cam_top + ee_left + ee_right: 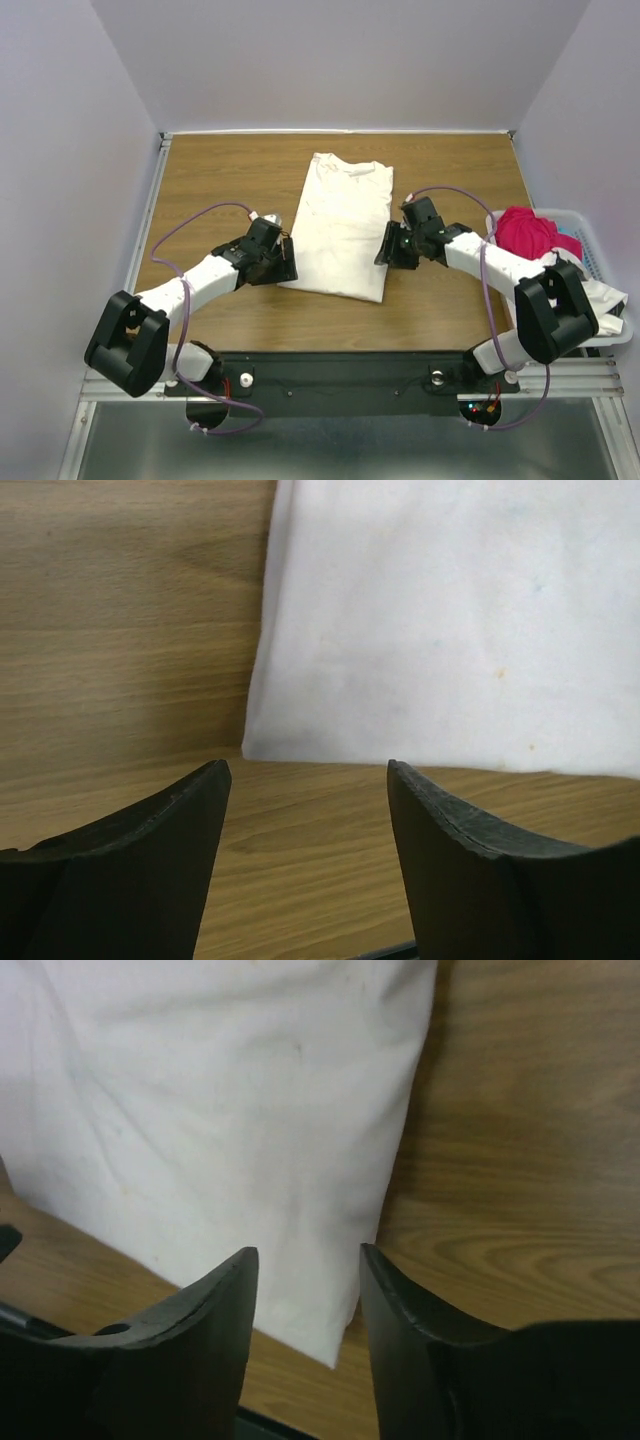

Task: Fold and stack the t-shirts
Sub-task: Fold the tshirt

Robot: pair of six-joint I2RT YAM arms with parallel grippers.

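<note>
We saw the off-white t-shirt lying flat at the ctr of the tabletop. It was folded lengthwise into 1 long panel, w/ the collar at the far end and the hem toward the arm bases.

The left end effector sat low, just beside the shirt's near-left corner. In the left wrist view its 2 fingers stood well apart w/ only bare wood between them. The shirt's corner lay just ahead, and nothing was held.

The right end effector sat by the shirt's right edge, approx level w/ its lower half. In the right wrist view its jaws were parted. The shirt's near corner showed in the gap, lying flat on the wood, and we saw no cloth pinched.

At the tabletop's right edge stood a white slatted basket. The magenta-red t-shirt was bunched inside it. A white t-shirt was heaped at its near end, partly hidden by the right arm.
</note>
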